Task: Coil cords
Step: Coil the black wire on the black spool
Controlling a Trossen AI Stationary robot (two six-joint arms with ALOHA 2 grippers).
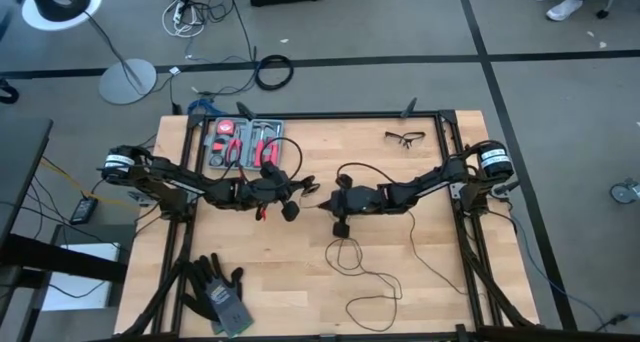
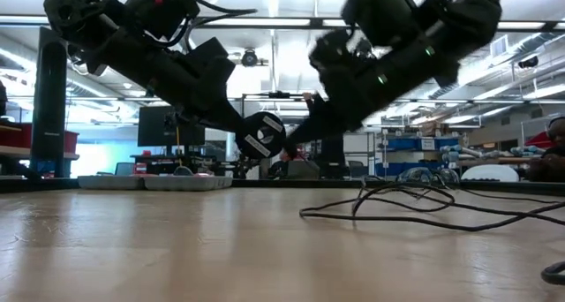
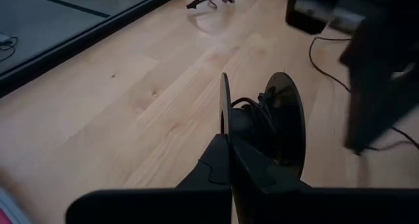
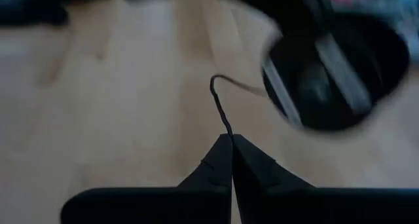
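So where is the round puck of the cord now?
In the high view the puck is near the table's middle, held above the wood by the left tool, with the right tool just beside it.

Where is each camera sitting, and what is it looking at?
High view: above the table, looking straight down; both arms show, left gripper and right gripper meeting mid-table.
Low view: at tabletop height, looking level into the room; both arms come down from above.
Left wrist view: on the left arm, looking past its shut fingers clamping the puck.
Right wrist view: on the right arm, its shut fingers pinching the cord.
Shared: the puck shows in all four views.
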